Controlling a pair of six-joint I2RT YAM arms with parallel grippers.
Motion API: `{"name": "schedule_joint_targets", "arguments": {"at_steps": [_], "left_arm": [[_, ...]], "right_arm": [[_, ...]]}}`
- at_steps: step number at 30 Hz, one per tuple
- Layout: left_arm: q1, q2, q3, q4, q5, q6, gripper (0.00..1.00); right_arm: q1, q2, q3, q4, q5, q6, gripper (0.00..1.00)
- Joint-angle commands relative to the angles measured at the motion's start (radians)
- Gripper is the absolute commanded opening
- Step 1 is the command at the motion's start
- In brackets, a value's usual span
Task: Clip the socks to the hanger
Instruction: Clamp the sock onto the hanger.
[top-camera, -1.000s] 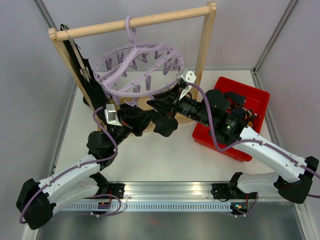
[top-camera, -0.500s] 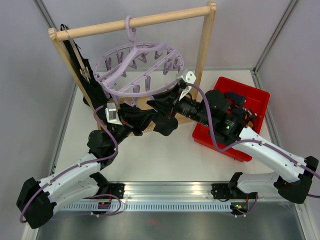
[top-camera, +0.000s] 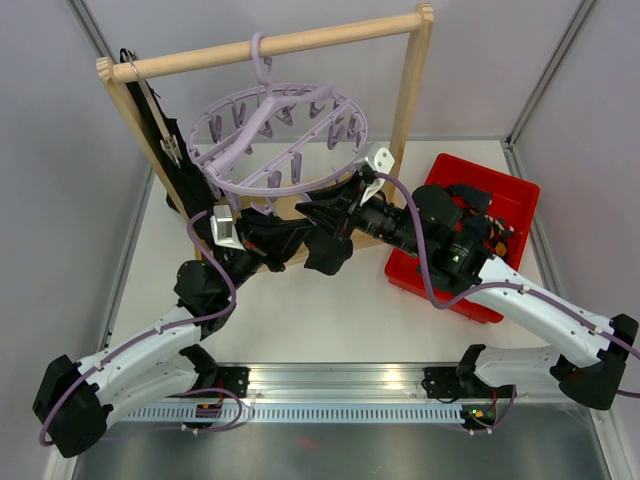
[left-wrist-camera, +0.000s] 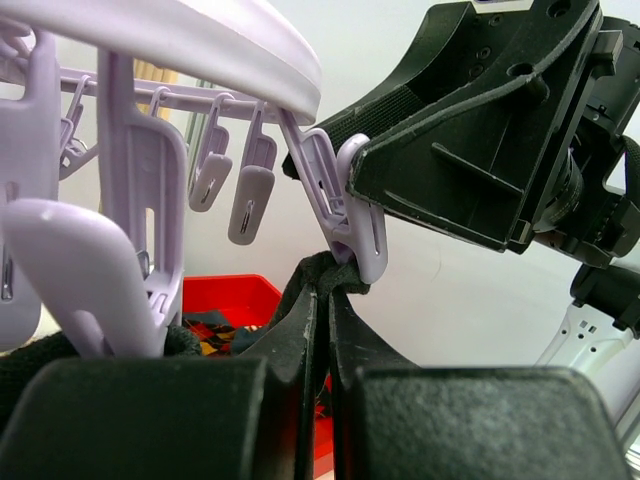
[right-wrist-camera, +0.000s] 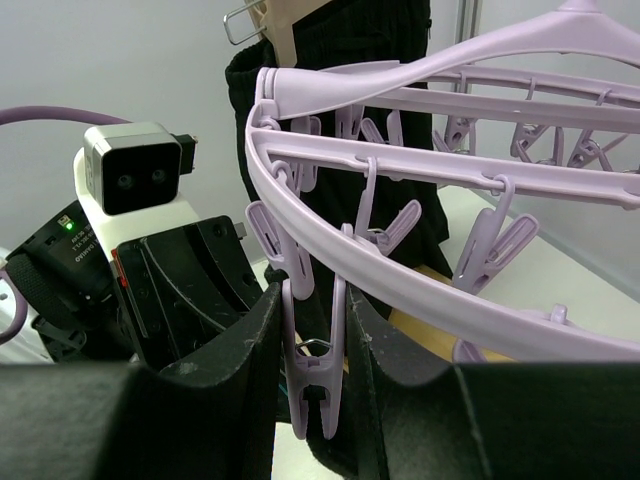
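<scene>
We've got our left tool (left-wrist-camera: 322, 300) clamped tight on a black sock (left-wrist-camera: 318, 268), holding its edge up to a lilac clip (left-wrist-camera: 362, 230) at the hanger's (top-camera: 262, 120) near rim, while our right tool (right-wrist-camera: 313, 335), narrow around that clip, squeezes it, seemingly to open its mouth.

We look down on the hanger (top-camera: 268, 92) from above and behind the arm bases, well back from it. Our left wrist view sits just beneath its rim, looking up. Our right wrist view is equally close and faces the opposite way. Both share one clip (left-wrist-camera: 355, 225).
</scene>
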Motion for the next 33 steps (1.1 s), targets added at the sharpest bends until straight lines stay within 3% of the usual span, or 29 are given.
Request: {"name": "schedule_joint_targets", "arguments": {"at_steps": [1,33], "left_arm": [[0.003,-0.017,0.040,0.053,0.027,-0.033,0.02],[0.003,0.011,0.065,0.053,0.055,-0.050,0.02]], "right_arm": [[0.016,-0.032,-0.028,-0.021,-0.080,-0.001,0.00],[0.016,-0.023,-0.034,0.040,-0.112,0.022,0.00]]}}
